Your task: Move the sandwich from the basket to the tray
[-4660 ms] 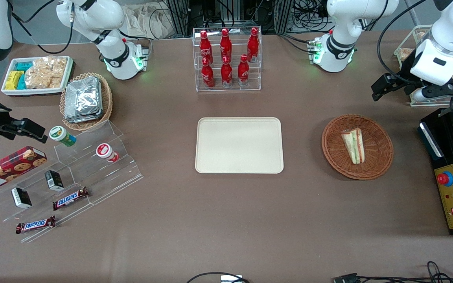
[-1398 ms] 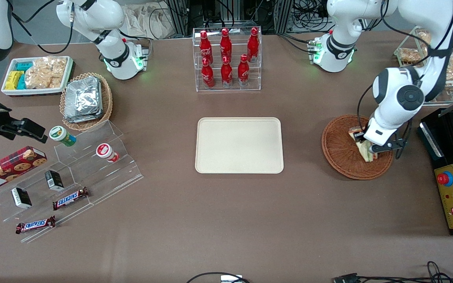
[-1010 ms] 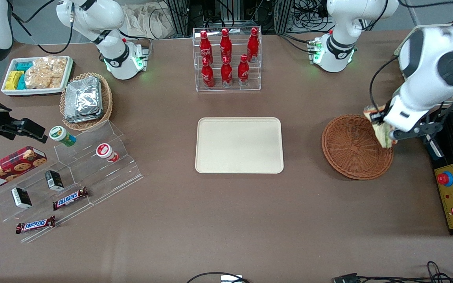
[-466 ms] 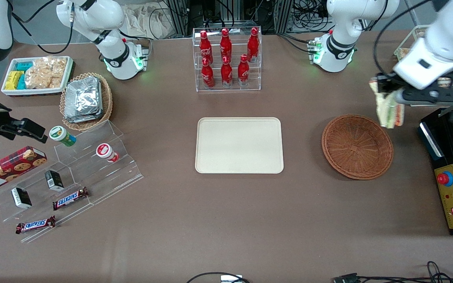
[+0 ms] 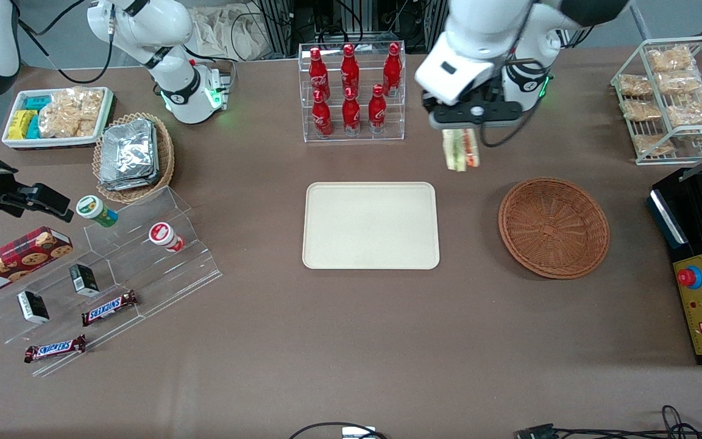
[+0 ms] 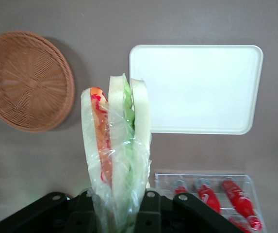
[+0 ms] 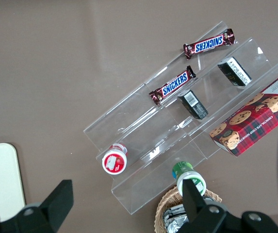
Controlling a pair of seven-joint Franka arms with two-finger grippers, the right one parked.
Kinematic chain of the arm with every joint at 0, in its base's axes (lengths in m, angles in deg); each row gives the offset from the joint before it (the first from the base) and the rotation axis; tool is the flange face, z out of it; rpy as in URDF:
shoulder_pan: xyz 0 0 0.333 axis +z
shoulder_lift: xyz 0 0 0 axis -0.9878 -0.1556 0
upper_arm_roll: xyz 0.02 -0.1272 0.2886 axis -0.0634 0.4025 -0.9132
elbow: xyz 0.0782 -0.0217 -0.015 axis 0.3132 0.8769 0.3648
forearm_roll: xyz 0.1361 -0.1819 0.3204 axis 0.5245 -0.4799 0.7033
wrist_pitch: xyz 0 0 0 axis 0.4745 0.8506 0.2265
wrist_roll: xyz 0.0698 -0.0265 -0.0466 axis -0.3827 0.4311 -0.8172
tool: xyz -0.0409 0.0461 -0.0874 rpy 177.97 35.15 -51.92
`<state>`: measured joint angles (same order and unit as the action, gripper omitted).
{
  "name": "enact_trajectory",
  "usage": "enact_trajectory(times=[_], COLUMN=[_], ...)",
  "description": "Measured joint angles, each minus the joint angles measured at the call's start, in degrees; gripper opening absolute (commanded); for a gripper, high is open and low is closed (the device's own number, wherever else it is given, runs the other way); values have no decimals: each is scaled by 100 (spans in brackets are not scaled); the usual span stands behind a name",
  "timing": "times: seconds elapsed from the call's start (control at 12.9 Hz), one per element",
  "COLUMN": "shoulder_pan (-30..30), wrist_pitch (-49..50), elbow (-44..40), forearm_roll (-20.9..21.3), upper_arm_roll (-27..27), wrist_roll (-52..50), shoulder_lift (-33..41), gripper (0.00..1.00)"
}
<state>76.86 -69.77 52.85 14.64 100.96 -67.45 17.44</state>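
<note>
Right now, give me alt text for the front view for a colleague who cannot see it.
The gripper holds the sandwich in the air, hanging above the table between the bottle rack and the empty wicker basket. The cream tray at the table's centre is bare, nearer the camera than the sandwich.

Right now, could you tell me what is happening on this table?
The left arm's hand is shut on the sandwich, a plastic-wrapped wedge, and holds it in the air, hanging point down. The sandwich is out of the round wicker basket, which sits empty toward the working arm's end of the table. The hand is above bare tabletop between the rack of red bottles and the basket, not yet over the cream tray, which has nothing on it.
</note>
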Motion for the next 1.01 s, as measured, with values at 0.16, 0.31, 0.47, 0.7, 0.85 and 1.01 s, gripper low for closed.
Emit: enact_trajectory(times=[0.16, 0.31, 0.47, 0.7, 0.85, 1.01], shoulder_pan=[61, 129, 124, 125, 135, 141], wrist_pitch=[-95, -626, -1486, -3067, -4143, -4857], elbow=[36, 516, 1313, 2667, 3406, 3722], forearm_roll=[16, 70, 242, 652, 903, 1204], upper_arm_roll=[22, 19, 38, 46, -44, -160], wrist_roll=[-50, -50, -50, -51, -54, -53], shoulder_lift=[-244, -367, -424, -513, -693, -1089], gripper=[10, 9, 9, 5, 9, 10])
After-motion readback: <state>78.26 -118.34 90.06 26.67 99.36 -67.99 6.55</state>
